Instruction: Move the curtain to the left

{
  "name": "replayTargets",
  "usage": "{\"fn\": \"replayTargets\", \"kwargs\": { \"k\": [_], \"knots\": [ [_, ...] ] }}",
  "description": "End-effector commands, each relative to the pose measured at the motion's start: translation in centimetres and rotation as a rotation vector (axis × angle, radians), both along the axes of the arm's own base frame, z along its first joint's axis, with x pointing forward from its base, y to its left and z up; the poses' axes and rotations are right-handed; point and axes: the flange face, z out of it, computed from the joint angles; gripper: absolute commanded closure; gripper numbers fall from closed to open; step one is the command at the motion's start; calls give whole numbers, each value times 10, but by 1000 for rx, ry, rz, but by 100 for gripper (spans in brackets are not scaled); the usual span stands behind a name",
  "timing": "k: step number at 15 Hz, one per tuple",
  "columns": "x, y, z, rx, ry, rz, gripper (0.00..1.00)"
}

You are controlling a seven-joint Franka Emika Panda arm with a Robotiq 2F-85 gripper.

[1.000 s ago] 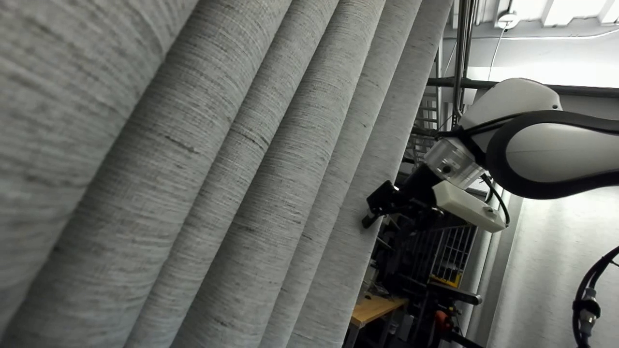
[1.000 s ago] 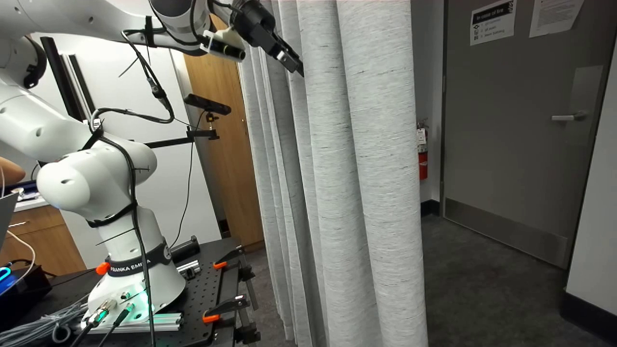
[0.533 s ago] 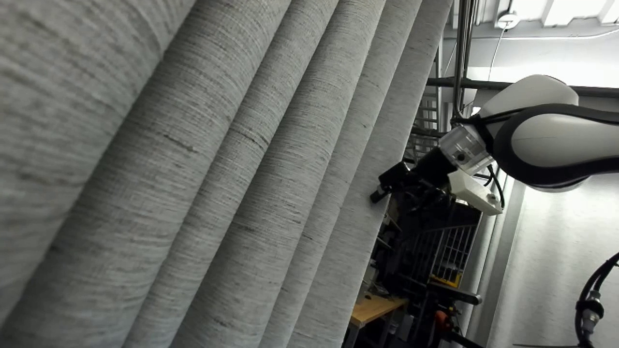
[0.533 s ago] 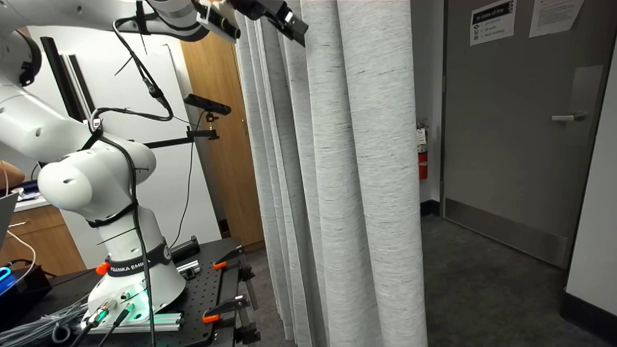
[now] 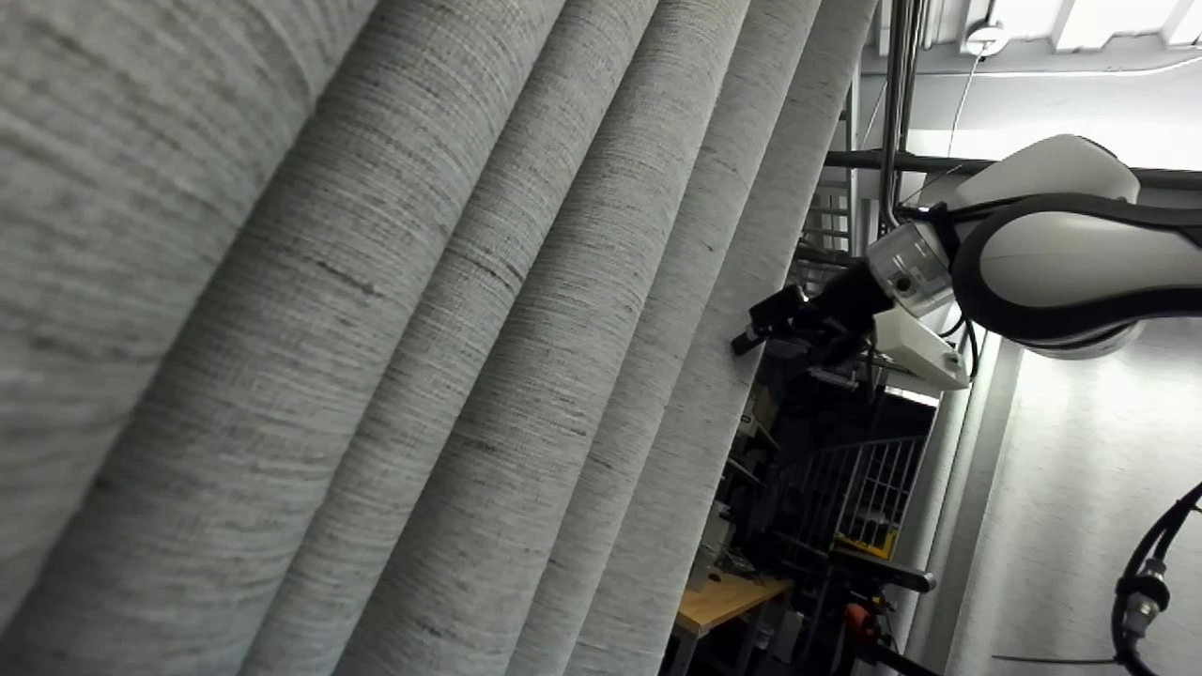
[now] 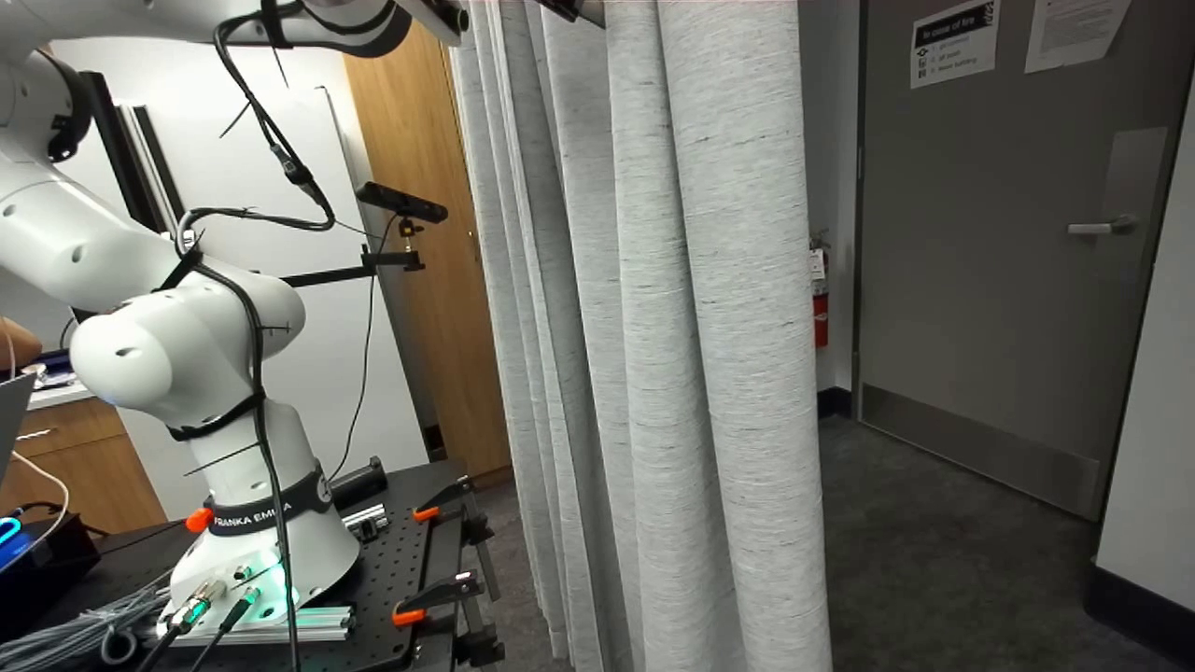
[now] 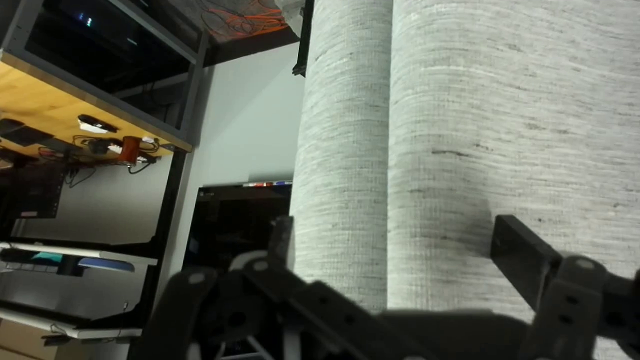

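Observation:
The grey woven curtain (image 5: 423, 376) hangs in long folds and fills most of an exterior view. It also hangs beside the arm in an exterior view (image 6: 700, 327) and fills the right of the wrist view (image 7: 475, 125). My gripper (image 5: 747, 340) is at the curtain's edge, one finger in front of the fabric. In the wrist view my gripper (image 7: 392, 228) is open, its fingers wide apart. One finger is beside the curtain's edge, the other over the fabric with its shadow on it. In an exterior view only a bit of the gripper (image 6: 571, 9) shows at the top border.
A camera on a bracket (image 6: 401, 201) stands between arm and curtain. The arm's black mounting table (image 6: 401, 504) has clamps along its edge. A wooden cabinet (image 6: 439, 280) and a grey door (image 6: 990, 280) stand behind. Metal pipes (image 5: 900, 103) run above the curtain's edge. A wooden desk (image 7: 30, 95) shows beyond.
My gripper has moved upward along the curtain's edge, nearly out of the top of an exterior view. The curtain's folds near it have shifted slightly.

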Motion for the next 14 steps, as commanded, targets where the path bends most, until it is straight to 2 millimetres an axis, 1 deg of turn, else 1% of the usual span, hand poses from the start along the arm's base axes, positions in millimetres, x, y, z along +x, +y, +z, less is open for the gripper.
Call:
{"fn": "replayTargets", "kwargs": {
  "k": [1, 4, 9, 10, 11, 12, 14],
  "knots": [
    [14, -4, 16, -9, 3, 56, 0],
    [24, -7, 18, 46, 35, 129, 0],
    [40, -29, 12, 133, 83, 157, 0],
    [41, -32, 11, 140, 92, 157, 14],
    [43, -35, 9, 142, 101, 156, 26],
    [45, -36, 8, 145, 108, 152, 32],
    [49, -39, 5, 144, 117, 149, 50]
  ]
}}
